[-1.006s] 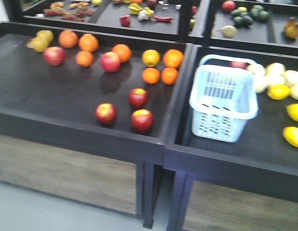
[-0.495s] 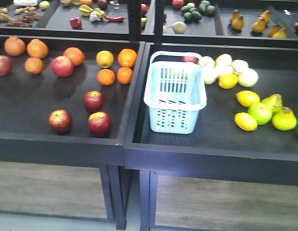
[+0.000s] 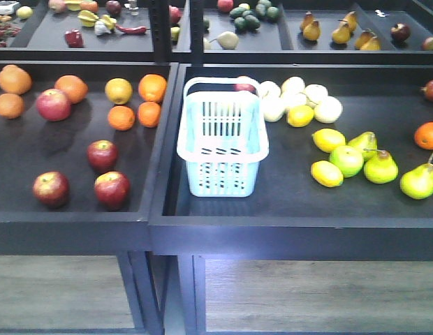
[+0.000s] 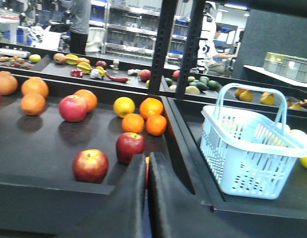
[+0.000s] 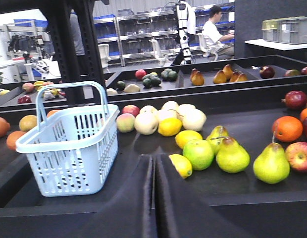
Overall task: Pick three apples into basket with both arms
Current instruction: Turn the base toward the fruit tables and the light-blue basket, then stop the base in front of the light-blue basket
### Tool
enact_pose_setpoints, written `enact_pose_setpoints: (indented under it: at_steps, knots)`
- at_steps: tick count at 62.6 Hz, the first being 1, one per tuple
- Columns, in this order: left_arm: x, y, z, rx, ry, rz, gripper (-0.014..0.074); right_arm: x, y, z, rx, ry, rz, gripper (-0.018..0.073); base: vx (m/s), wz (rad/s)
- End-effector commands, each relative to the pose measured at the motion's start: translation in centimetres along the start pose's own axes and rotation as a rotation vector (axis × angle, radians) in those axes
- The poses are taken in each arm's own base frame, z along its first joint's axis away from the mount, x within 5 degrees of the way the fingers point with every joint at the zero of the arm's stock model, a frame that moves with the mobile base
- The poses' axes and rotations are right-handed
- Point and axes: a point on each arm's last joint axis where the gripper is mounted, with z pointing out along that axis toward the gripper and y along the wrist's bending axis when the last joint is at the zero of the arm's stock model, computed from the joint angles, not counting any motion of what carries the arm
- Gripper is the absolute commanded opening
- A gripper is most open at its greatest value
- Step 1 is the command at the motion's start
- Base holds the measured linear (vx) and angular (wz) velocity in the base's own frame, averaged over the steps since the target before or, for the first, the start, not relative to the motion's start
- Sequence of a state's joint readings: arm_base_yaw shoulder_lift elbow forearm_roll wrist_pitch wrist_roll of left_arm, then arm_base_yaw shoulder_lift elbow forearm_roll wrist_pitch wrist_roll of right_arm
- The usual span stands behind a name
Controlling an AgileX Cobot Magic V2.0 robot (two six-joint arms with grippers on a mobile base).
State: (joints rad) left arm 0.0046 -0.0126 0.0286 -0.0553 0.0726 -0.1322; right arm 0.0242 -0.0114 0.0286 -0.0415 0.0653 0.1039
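1. Pincers closed and empty: left pincer (image 4: 146, 157) and right pincer (image 5: 154, 158) hung low before the tabletop (image 3: 21, 150).
2. Three apples (image 3: 112, 188) lay loose near its left front, probably within easy reach.
3. Empty basket (image 3: 223, 174) stood upright in the neighbouring bay, between both arms.

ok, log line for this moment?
left gripper shut | right gripper shut | three dark maroon-red apples ungrasped | pale blue slotted plastic basket empty

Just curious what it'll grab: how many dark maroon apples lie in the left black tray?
3: a rear dark maroon-red round apple, a front-left apple, a front-right apple. The brighter pink-red apple behind isn't counted; none seems hidden.
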Motion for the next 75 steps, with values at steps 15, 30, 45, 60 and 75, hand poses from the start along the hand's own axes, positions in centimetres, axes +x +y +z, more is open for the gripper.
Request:
enact_pose_setpoints:
  at_steps: [15, 30, 45, 60, 75]
  knots:
    - [-1.57, -0.27, -0.19, 0.019, -0.106, -0.011, -0.0006, -0.32, 0.02, -0.06, -0.003, -0.074, -0.013, -0.0005, 0.06, -0.17]
    - [-1.57, -0.27, -0.19, 0.019, -0.106, -0.011, -0.0006, -0.32, 0.02, -0.06, -0.003, -0.074, -0.013, -0.0005, 0.07, -0.1]
    - [-1.57, -0.27, -0.19, 0.019, -0.106, -0.011, -0.0006, -0.32, 0.02, -0.06, -0.003, -0.074, -0.013, -0.0005, 0.09, -0.01]
    - [-1.57, -0.27, -0.19, 0.019, -0.106, -0.011, -0.0006, -0.32, 0.02, -0.06, -0.003, -0.074, -0.013, -0.0005, 0.12, 0.07]
    - [-1.57, -0.27, -0.19, 0.019, -0.106, -0.011, -0.0006, -0.32, 0.02, -0.06, -0.003, -0.074, -0.013, -0.0005, 0.14, 0.05]
